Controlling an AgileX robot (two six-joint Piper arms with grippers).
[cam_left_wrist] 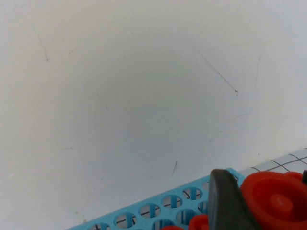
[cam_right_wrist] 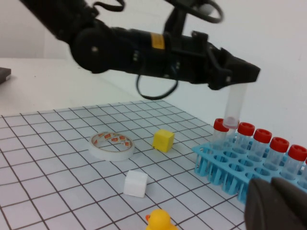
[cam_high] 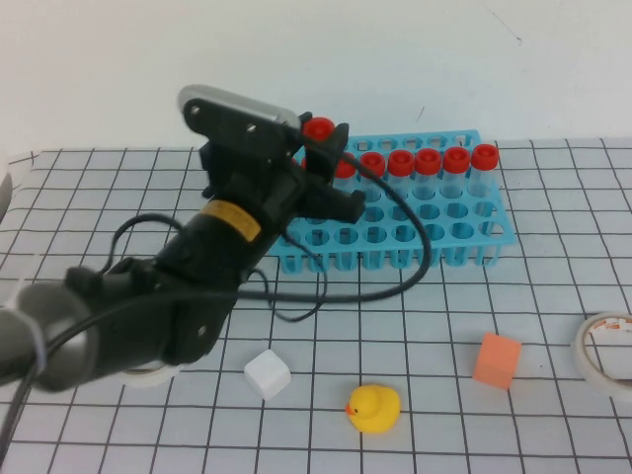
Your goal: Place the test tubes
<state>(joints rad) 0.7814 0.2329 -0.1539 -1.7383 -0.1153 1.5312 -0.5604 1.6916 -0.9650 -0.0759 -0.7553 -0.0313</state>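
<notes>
Our left gripper point(cam_high: 321, 156) is pinching a red-capped test tube point(cam_right_wrist: 236, 103) just under its cap, holding it upright over the left end of the blue rack point(cam_high: 395, 242). The tube's rounded end hangs clear of the holes, beside the row of capped tubes point(cam_high: 428, 168) standing along the rack's back edge. Our right gripper point(cam_right_wrist: 278, 201) is pressed together and shows only in its own wrist view, low and beside the rack, while a white cube point(cam_high: 267, 374), yellow duck point(cam_high: 374, 408), orange cube point(cam_high: 496, 359) and tape roll point(cam_high: 604, 353) lie on the gridded table nearer us.
</notes>
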